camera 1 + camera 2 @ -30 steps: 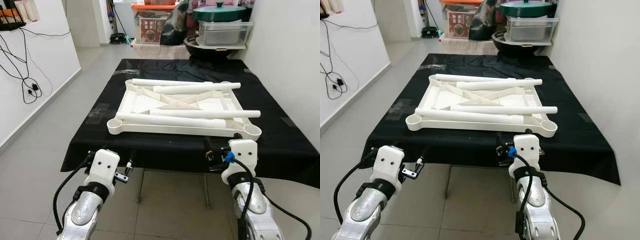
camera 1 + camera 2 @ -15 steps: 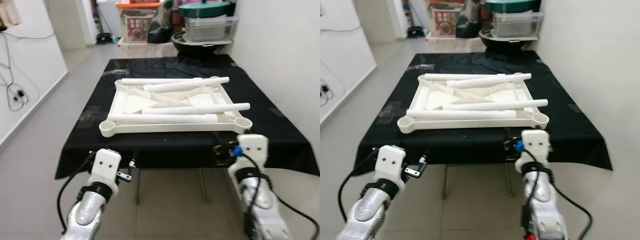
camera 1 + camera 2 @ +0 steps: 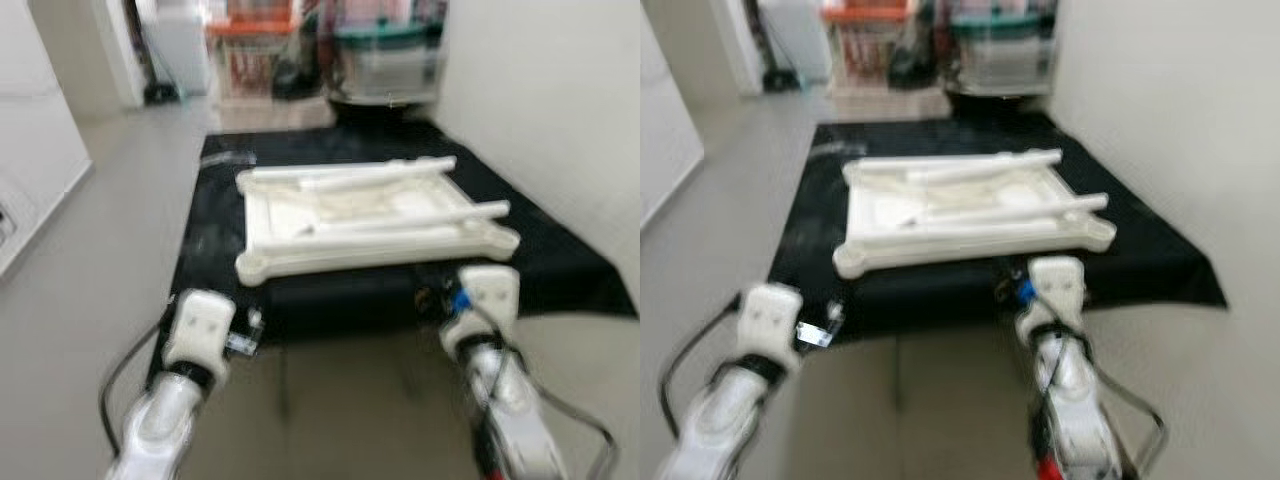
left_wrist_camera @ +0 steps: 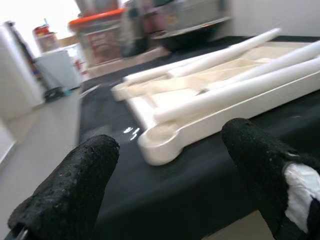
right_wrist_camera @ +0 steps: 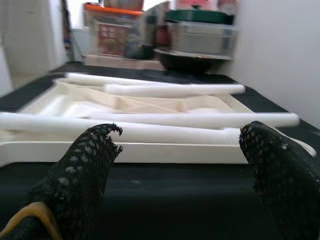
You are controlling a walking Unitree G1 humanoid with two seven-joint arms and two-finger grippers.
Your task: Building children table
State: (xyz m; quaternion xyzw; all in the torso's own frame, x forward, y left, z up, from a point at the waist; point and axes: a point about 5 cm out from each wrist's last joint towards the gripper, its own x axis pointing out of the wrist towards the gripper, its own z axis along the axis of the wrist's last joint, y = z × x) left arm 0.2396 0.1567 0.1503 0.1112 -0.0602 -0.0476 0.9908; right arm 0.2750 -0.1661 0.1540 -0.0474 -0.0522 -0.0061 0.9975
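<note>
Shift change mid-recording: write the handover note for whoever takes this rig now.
Left gripper: open, empty, at the near edge of the black-covered table.
Right gripper: open, empty, at the same edge.
White tabletop lies on the cloth with loose white legs resting across it.
Done: nothing assembled.
Left: grasp a leg and fit it into a corner socket. Head views are blurred.

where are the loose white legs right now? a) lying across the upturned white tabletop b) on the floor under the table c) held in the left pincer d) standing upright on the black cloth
a: the white legs lie flat across the upturned white tabletop on the black cloth, while both pincers, left and right, are open and hold nothing.
</note>
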